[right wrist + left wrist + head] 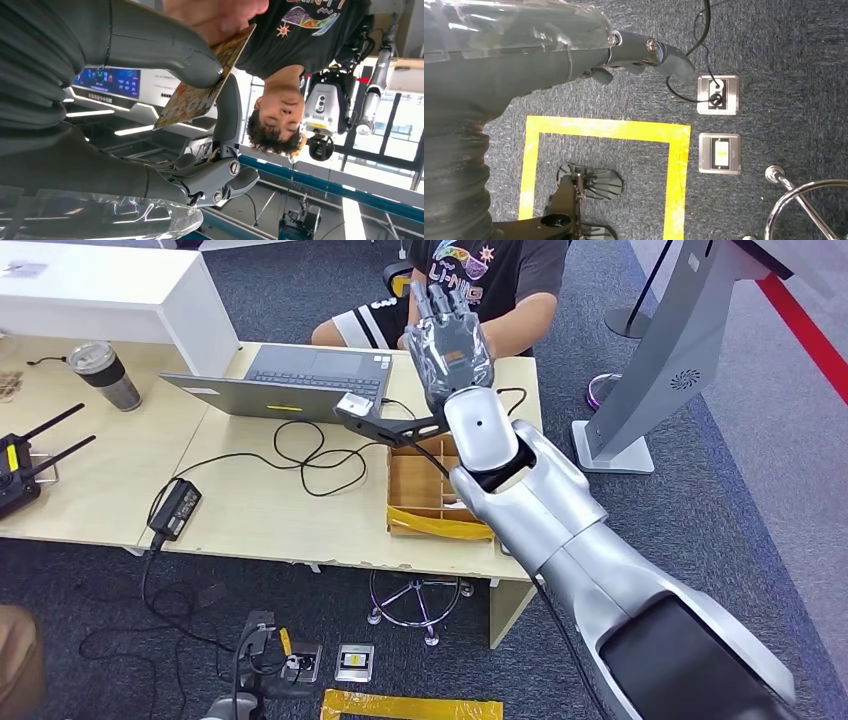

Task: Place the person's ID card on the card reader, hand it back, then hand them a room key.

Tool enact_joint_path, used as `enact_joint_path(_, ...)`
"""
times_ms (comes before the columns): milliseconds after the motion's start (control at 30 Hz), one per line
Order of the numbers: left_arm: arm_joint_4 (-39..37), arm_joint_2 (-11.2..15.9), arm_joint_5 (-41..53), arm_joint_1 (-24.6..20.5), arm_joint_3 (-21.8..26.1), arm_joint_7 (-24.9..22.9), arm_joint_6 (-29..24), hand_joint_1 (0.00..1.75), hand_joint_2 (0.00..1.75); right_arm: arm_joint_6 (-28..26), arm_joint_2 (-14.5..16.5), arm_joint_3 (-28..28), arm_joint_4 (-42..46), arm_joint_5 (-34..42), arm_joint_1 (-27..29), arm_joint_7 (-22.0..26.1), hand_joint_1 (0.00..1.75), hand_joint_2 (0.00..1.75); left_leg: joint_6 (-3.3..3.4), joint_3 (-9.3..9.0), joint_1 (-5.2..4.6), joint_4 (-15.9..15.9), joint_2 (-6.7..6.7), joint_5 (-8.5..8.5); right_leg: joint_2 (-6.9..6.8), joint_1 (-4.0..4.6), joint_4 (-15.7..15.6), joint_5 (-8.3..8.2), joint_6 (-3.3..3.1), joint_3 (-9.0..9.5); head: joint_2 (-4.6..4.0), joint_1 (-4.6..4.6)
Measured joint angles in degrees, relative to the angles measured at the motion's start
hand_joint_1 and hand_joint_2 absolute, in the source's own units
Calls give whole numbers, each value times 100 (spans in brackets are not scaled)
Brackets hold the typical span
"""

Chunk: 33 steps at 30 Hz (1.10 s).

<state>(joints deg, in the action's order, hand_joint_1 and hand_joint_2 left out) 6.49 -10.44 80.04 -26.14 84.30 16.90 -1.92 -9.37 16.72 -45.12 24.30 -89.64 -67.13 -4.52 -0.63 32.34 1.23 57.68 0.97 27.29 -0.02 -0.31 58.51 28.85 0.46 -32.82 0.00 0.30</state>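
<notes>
The right hand (pixel 449 348) is raised above the far edge of the desk (pixel 260 510), stretched toward the person (pixel 500 280) seated behind it. In the right wrist view its thumb and a dark finger pinch the lower part of a colourful printed card (pixel 200 90), while the person's hand (pixel 215 15) grasps the same card at its other end, so both hold it at once. Which of the task's cards this is cannot be told from the print. Taking the desk as the landmark: an open grey laptop (pixel 290 380) sits at its far side, in front of the person and just beside the raised hand; a wooden compartment tray (pixel 420 490) with yellow tape along its front lies at the desk's near right corner, partly hidden beneath the right forearm; black cables (pixel 300 455) loop across the middle of the desktop to a black power adapter (pixel 176 508) near its front edge; a steel tumbler (pixel 104 374) stands on the adjoining surface to its left. The left hand (pixel 639 55) hangs low over dark carpet, its fingers curled loosely with nothing in them, beside two metal floor sockets (pixel 719 125) and a yellow tape outline (pixel 624 132) on the floor in front of the desk.
</notes>
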Motion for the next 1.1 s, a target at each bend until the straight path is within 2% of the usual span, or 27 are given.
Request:
enact_joint_path(133, 0, -38, -3, 1, 0, 38, -41, 0, 175, 74, 4, -187, -115, -21, -67, -41, 175, 175, 0, 0, 0, 0, 0, 0, 0, 0, 0, 0, 0, 0, 0, 1)
enact_joint_path(167, 0, -43, -4, 1, 1, 47, -46, 0, 175, 86, 4, -232, -141, -21, -85, -49, 136, 175, 0, 0, 0, 0, 0, 0, 0, 0, 0, 0, 0, 0, 0, 1)
enact_joint_path(267, 0, -57, -1, 1, 2, 58, -46, 0, 175, 112, 3, -357, -207, -23, -116, -83, 5, 175, 0, 0, 0, 0, -1, 0, 1, 0, 0, 0, 0, 0, 0, 0)
enact_joint_path(300, 0, -59, 5, 1, 2, 59, -41, 0, 175, 119, 3, -395, -227, -24, -120, -106, 0, 175, 0, -1, 0, 0, -1, 0, 1, 0, 0, 0, 0, 0, 0, 1)
enact_joint_path(467, 0, -56, 66, 2, 9, 59, -35, 0, 175, 82, -19, -511, -318, 2, -126, -394, 0, 175, 0, -2, 0, 0, -2, 0, 2, 0, 0, 0, 0, 0, 0, 0)
enact_joint_path(567, 0, -48, 33, 6, 11, 57, -43, 0, 175, -157, -41, -503, -357, 91, -126, -439, 0, 175, 0, -3, 0, 0, -5, 0, 3, 0, 0, 0, 0, 0, 0, 0)
enact_joint_path(867, 4, 122, -522, 100, 13, 2, -28, 0, 175, -1400, -224, 26, -306, 483, -110, 227, 0, 175, 0, -6, 0, 0, -6, 0, 4, 0, 0, 0, 0, 0, 0, 1)
enact_joint_path(1000, 8, 242, -906, 198, 13, 5, 44, 0, 175, -1429, -481, 490, 33, 704, 124, 498, 0, 175, 0, -12, -1, 0, -7, 1, 4, 0, -2, 0, 0, 3, 0, 1)
enact_joint_path(1100, 39, 357, -1210, 293, 16, 73, 97, 0, 175, -1172, -792, 946, 505, 1060, 612, 631, 0, 175, 2, -15, -1, 0, -7, 3, 3, 0, -6, 0, 0, 7, 0, -1)
